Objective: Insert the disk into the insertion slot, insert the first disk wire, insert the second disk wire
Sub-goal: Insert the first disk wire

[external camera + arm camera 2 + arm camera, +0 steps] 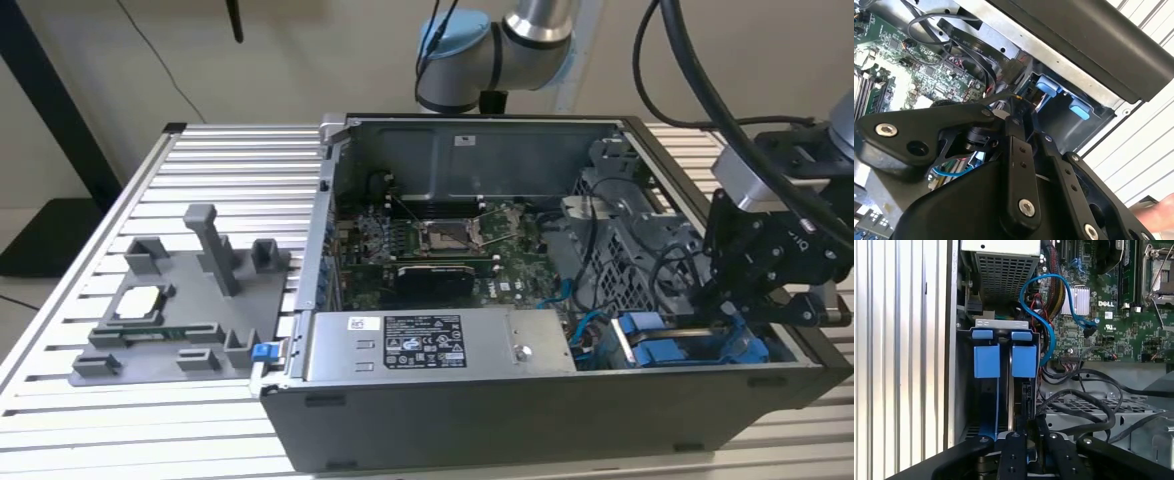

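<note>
Slatted tabletop [240, 150] holds case [534, 420]; disk [1024, 361] sits slotted.

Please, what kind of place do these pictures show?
Likely a robotics lab or test bench: an open computer case sits on a slatted metal table, a robot arm reaches into it, and a grey parts fixture stands beside.
</note>
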Motion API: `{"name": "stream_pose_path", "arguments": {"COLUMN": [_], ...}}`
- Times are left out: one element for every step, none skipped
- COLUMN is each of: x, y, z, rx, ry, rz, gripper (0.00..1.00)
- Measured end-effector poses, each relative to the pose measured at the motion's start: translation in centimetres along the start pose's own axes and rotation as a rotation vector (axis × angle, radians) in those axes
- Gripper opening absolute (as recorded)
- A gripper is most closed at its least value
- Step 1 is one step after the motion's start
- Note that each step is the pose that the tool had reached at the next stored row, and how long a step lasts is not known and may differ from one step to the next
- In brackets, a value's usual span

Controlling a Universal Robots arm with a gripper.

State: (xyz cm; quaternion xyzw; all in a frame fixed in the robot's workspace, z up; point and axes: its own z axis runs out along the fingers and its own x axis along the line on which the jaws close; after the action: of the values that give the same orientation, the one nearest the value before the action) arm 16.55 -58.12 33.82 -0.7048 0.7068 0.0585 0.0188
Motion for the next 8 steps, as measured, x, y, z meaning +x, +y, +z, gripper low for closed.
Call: {"name": "stream_pose_path", "arguments": {"x": [-0.01,-0.01,-0.01,0.00,0.00,0.00,0.00,0.01], "y": [0.00,0.00,0.01,0.02,0.02,0.01,0.01,0.01], "z": [0.00,-0.01,-0.01,0.00,0.00,0.01,0.04,0.09], "rx": [0.0000,0.0000,0.0000,0.0001,0.0002,0.0004,0.0009,0.0014], "ry": [-0.0013,-0.0020,-0.0027,-0.0033,-0.0039,-0.0042,-0.0043,-0.0044], "rz": [0.000,0.000,0.000,0.000,0.000,0.000,0.000,0.000], "gripper": [0.00,0.00,0.00,0.00,0.00,0.00,0.00,0.00]}}
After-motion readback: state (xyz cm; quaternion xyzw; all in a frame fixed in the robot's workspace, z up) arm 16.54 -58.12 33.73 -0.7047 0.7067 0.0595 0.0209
